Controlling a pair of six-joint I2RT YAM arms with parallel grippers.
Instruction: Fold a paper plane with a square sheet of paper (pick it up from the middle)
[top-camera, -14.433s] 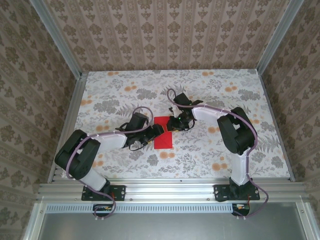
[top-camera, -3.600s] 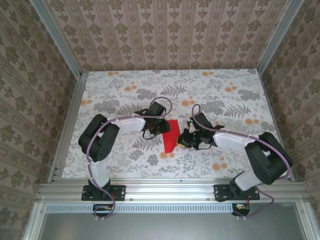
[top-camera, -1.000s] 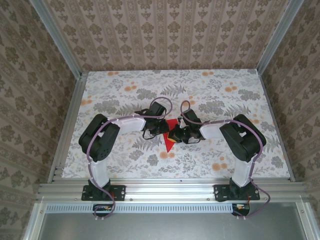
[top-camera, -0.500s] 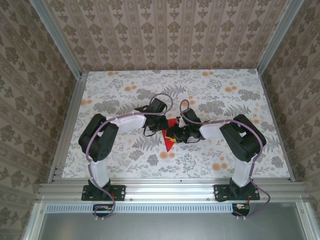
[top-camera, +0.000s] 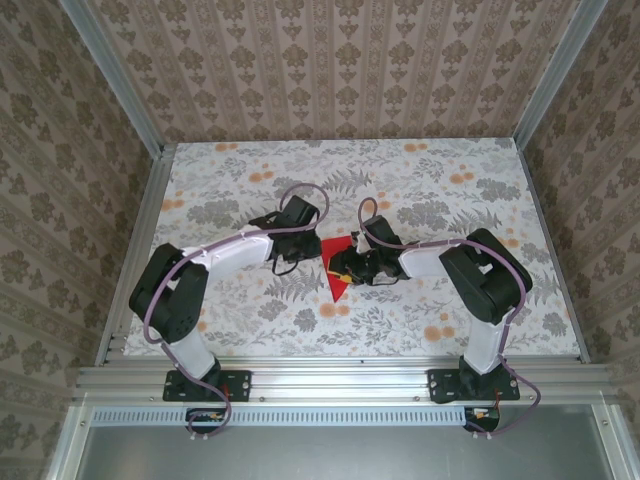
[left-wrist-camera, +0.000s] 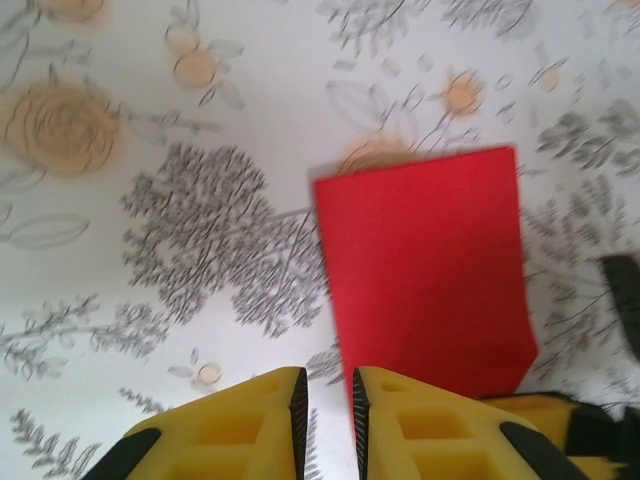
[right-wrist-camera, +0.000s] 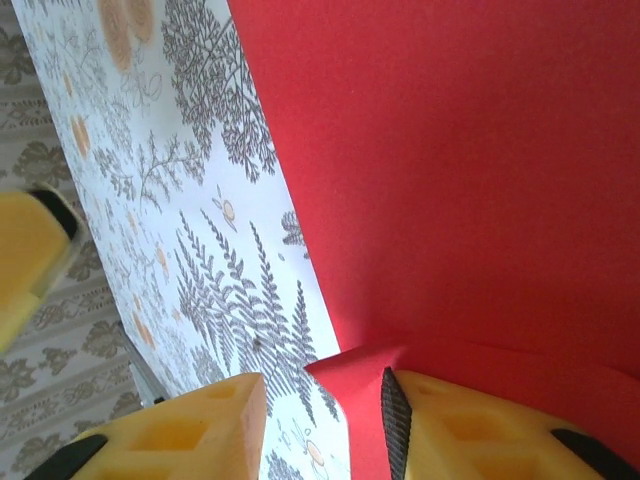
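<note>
Folded red paper (top-camera: 337, 283) lies centrally on the table (top-camera: 450, 190). Right jaws are released, parted around its raised corner. Left jaws, barely apart and empty, sit near its edge.

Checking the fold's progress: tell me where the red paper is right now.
Top view: the red paper lies near the table's middle, between the left gripper on its left and the right gripper over its right edge.

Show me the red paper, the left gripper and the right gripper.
red paper (left-wrist-camera: 425, 265), left wrist view, middle of its flat face.
left gripper (left-wrist-camera: 327, 390), left wrist view, narrow gap between its yellow fingertips.
right gripper (right-wrist-camera: 318, 410), right wrist view, midway between its yellow fingertips.
</note>
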